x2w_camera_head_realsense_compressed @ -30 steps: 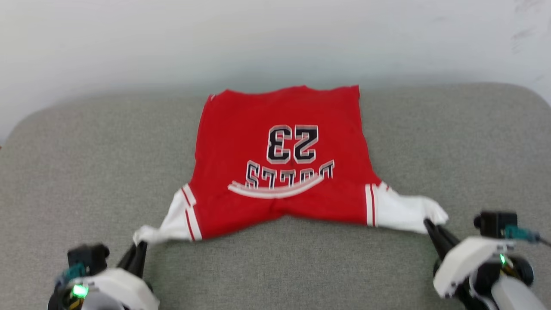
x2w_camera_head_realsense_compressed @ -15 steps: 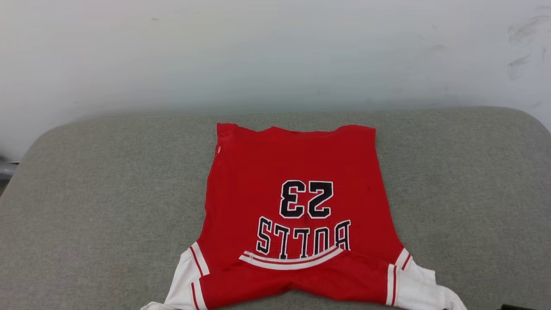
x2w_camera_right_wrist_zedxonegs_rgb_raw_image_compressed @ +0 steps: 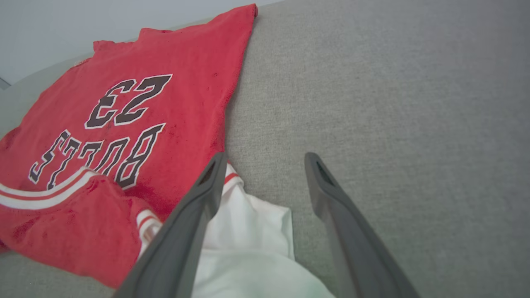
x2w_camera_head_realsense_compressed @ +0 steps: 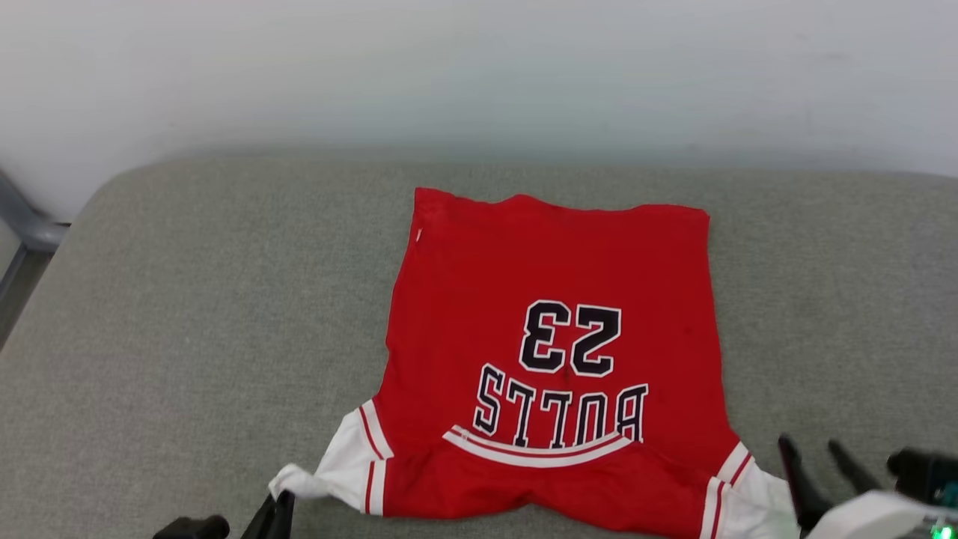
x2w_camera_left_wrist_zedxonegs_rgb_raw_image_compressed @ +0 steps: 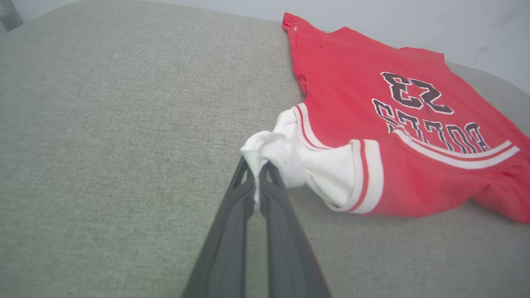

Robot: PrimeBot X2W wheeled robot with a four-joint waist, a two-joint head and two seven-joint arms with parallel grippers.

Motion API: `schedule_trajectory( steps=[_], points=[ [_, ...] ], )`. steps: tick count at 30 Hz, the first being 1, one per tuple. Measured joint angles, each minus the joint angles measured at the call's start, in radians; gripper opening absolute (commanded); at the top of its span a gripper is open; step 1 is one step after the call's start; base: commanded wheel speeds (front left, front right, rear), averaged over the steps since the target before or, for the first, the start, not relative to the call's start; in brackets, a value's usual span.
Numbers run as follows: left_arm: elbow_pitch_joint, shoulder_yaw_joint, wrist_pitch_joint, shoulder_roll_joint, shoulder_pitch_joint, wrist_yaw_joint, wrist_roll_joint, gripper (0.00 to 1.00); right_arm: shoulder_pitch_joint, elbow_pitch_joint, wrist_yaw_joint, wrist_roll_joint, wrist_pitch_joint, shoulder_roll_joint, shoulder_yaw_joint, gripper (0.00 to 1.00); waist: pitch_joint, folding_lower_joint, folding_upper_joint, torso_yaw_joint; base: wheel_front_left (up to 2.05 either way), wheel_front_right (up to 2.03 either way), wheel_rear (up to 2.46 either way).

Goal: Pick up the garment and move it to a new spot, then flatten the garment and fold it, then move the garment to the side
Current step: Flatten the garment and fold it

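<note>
While the left hand (x2w_camera_left_wrist_zedxonegs_rgb_raw_image_compressed: 256, 167) pinches the garment (x2w_camera_left_wrist_zedxonegs_rgb_raw_image_compressed: 356, 70), right hand (x2w_camera_right_wrist_zedxonegs_rgb_raw_image_compressed: 265, 159) gapes.

Left gripper (x2w_camera_left_wrist_zedxonegs_rgb_raw_image_compressed: 256, 176): 2 long, tapering dark-grey fingers, each with a slotted opening near the tip.
Right gripper (x2w_camera_right_wrist_zedxonegs_rgb_raw_image_compressed: 265, 161): 2 matching dark-grey fingers with the same slots.
Right wrist housing (x2w_camera_head_realsense_compressed: 868, 516): white rounded shell; green light (x2w_camera_head_realsense_compressed: 935, 531); black block (x2w_camera_head_realsense_compressed: 917, 468) with teal fitting (x2w_camera_head_realsense_compressed: 949, 494).

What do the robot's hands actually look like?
The left gripper and right gripper each have two long, slim, dark grey fingers tapering to narrow tips, with a slot cut near each tip. Behind the right one sits a white casing with a small green light.
</note>
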Motion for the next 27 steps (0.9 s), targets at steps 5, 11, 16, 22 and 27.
schedule_trajectory(
  steps=[5, 11, 16, 22, 27],
  points=[
    [-0.050, 0.020, 0.000, -0.032, -0.058, -0.022, 0.061, 0.00, -0.213, 0.068, 0.000, -0.019, 0.006, -0.016, -0.081, 1.00, 0.059, 0.0001, 0.0000, 0.023, 0.00, 0.00, 0.00],
    [-0.083, 0.027, -0.001, -0.089, -0.135, -0.066, 0.119, 0.00, -0.485, 0.228, 0.000, -0.035, 0.087, -0.080, -0.114, 1.00, 0.138, 0.0002, 0.0000, 0.074, 0.00, 0.00, 0.00],
    [-0.092, 0.022, -0.002, -0.134, -0.194, -0.120, 0.149, 0.00, -0.696, 0.367, 0.000, -0.045, 0.210, -0.137, -0.111, 1.00, 0.199, 0.0003, 0.0000, 0.131, 0.00, 0.00, 0.00],
    [-0.100, 0.024, -0.002, -0.168, -0.262, -0.162, 0.185, 0.00, -0.907, 0.540, 0.000, -0.085, 0.373, -0.208, -0.118, 1.00, 0.271, 0.0002, 0.0000, 0.198, 0.00, 0.00, 0.00],
    [-0.114, 0.026, -0.002, -0.199, -0.302, -0.184, 0.210, 0.00, -1.055, 0.658, 0.000, -0.166, 0.475, -0.239, -0.172, 1.00, 0.336, 0.0003, 0.0000, 0.238, 0.00, 0.00, 0.00]
  ],
)
